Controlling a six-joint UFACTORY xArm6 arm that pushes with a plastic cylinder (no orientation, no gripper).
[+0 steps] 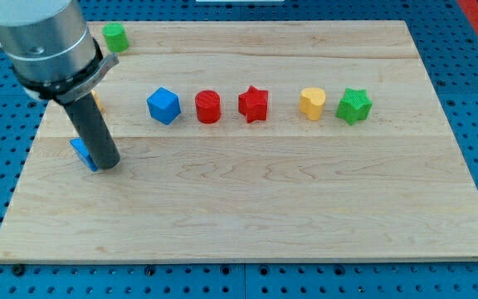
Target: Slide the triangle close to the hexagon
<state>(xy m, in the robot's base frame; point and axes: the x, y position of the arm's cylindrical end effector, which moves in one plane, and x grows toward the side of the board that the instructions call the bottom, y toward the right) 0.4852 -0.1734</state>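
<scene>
My tip (110, 164) rests on the wooden board (247, 208) at the view's left. It touches the right side of a small blue block (80, 153), which looks like a triangle and is partly hidden by the rod. A blue block with a hexagon-like outline (163, 105) lies up and to the right of my tip, about a block's width away. It starts a row across the board's middle.
The row runs right from the blue hexagon: a red cylinder (208, 106), a red star (253, 104), a yellow heart (311, 103) and a green star (354, 105). A green block (115, 36) sits at the top left. A yellow sliver (97, 101) shows behind the arm.
</scene>
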